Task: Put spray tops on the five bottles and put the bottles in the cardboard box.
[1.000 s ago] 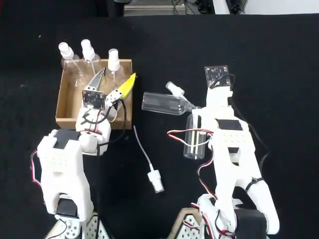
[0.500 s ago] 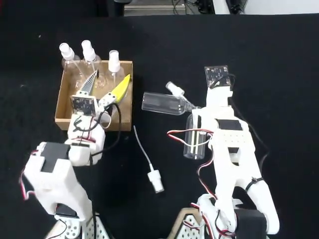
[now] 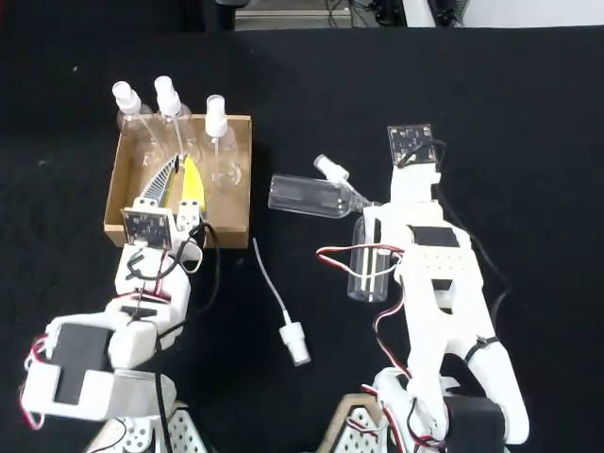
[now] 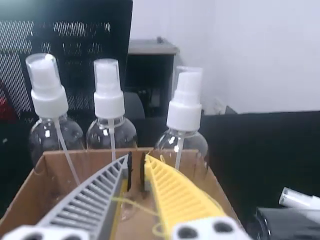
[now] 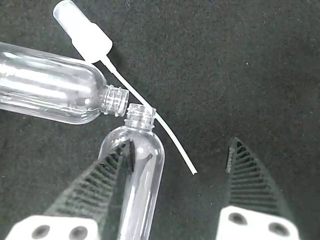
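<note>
Right end effector (image 5: 181,147), released, hangs over an uncapped bottle (image 5: 145,147) lying on the worktop (image 5: 250,60): likely light, slick, thin-walled, best gripped mid-body. Left end effector (image 4: 136,162), clenched empty, hangs over the cardboard box (image 4: 50,167)

A shallow cardboard box (image 3: 115,184) sits on the black counter at far left. Three clear bottles (image 3: 170,111) with white spray tops stand upright along its far side. At centre, two uncapped clear bottles lie with necks nearly touching: one (image 3: 307,195) crosswise, one (image 5: 142,155) pointing away. A white spray top (image 3: 330,169) lies just beyond them, another (image 3: 294,342) nearer.
</note>
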Robot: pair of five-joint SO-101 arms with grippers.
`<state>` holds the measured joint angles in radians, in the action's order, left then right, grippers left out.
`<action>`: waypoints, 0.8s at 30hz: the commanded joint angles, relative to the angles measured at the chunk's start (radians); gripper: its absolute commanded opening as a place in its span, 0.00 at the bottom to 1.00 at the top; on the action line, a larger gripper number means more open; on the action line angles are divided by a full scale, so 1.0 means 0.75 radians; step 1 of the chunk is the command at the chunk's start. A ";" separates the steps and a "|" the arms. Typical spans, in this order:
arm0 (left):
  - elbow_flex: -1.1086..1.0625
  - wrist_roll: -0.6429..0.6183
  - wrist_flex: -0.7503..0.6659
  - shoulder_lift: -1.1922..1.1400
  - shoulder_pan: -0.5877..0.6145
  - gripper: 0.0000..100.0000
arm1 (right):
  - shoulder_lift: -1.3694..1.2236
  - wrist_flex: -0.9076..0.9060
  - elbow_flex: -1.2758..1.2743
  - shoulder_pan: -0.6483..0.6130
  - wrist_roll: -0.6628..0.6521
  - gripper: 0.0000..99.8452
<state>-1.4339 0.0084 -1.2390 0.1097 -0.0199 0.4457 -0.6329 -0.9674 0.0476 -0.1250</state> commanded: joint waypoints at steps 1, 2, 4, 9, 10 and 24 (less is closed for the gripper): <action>-0.009 -0.004 0.272 0.215 -0.007 0.07 | 0.081 0.031 0.007 0.014 0.000 0.27; -0.011 -0.002 0.331 0.272 0.001 0.05 | 0.081 0.031 0.007 0.014 0.000 0.27; -0.007 0.000 0.497 0.405 0.003 0.03 | 0.081 0.031 0.007 0.014 0.000 0.27; 0.107 -0.006 1.123 0.755 0.003 0.04 | 0.081 0.031 0.007 0.014 0.000 0.27; 0.146 -0.008 1.248 0.810 0.011 0.04 | 0.081 0.031 0.007 0.014 -0.002 0.27; 0.406 -0.012 1.854 0.794 0.015 0.04 | 0.081 0.031 0.005 0.014 -0.002 0.27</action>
<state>-1.3326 0.0084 -0.0192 0.7787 0.0199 0.4457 -0.6329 -0.9674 0.0476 -0.1250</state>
